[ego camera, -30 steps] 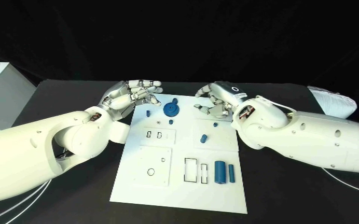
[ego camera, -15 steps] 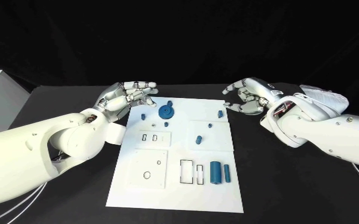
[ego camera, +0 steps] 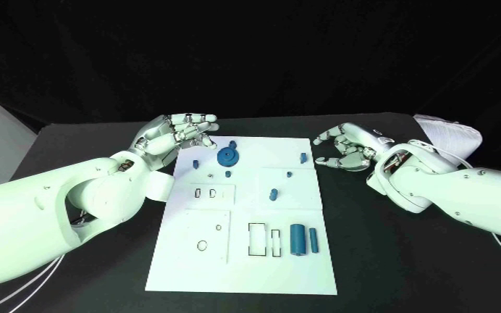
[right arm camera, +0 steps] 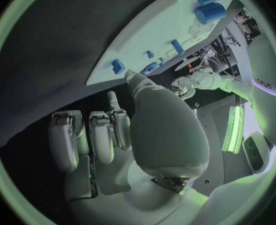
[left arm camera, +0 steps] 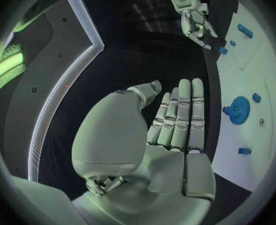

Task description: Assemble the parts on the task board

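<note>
The silver left hand (ego camera: 177,132) is held empty, fingers straight, beside the white rectangular task board (ego camera: 245,259). The silver right hand (ego camera: 347,147) is held loosely spread and empty at the board's other side.

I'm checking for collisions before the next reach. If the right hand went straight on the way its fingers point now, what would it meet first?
Probably the small blue part standing near the task board's far right edge. The right hand holds nothing, fingers apart, pointing toward that edge. Height above the board is unclear, so it might pass over.
</note>
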